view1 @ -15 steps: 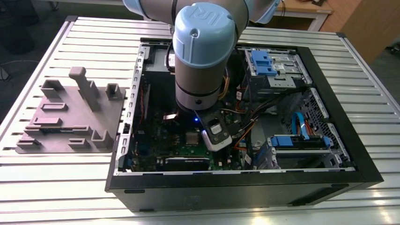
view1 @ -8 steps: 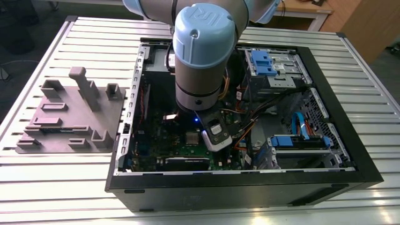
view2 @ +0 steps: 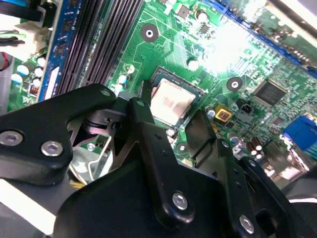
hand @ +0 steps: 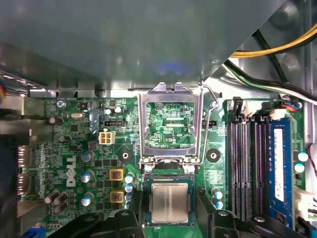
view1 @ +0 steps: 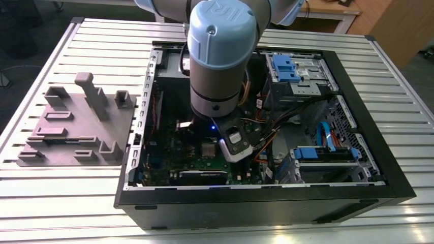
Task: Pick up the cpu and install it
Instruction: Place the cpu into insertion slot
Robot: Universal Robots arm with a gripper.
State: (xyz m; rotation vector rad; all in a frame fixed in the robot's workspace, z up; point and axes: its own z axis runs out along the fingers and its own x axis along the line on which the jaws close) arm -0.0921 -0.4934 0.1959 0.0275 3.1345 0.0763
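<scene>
The cpu (hand: 170, 202), a small square chip with a dull silver top, lies flat in its socket on the green motherboard (hand: 74, 148). The socket's metal load plate (hand: 171, 89) stands swung up beside it. My gripper (hand: 170, 198) hovers right over the chip and is open. Its black fingers (hand: 134, 210) straddle the socket, one on each side, with a gap to the chip's edges. In the second wrist view the cpu (view2: 166, 106) sits between the same fingertips (view2: 200, 124) of the gripper (view2: 173, 105). In the exterior view the arm (view1: 215, 66) reaches down into the open computer case (view1: 379, 168).
Black memory slots (hand: 247, 163) and a blue slot (hand: 278, 168) run beside the socket. Yellow and black cables (hand: 277, 47) cross nearby. Blue drive brackets (view1: 291, 68) and the case walls hem the arm in. A grey fixture tray (view1: 74, 127) lies on the slatted table at the exterior view's left.
</scene>
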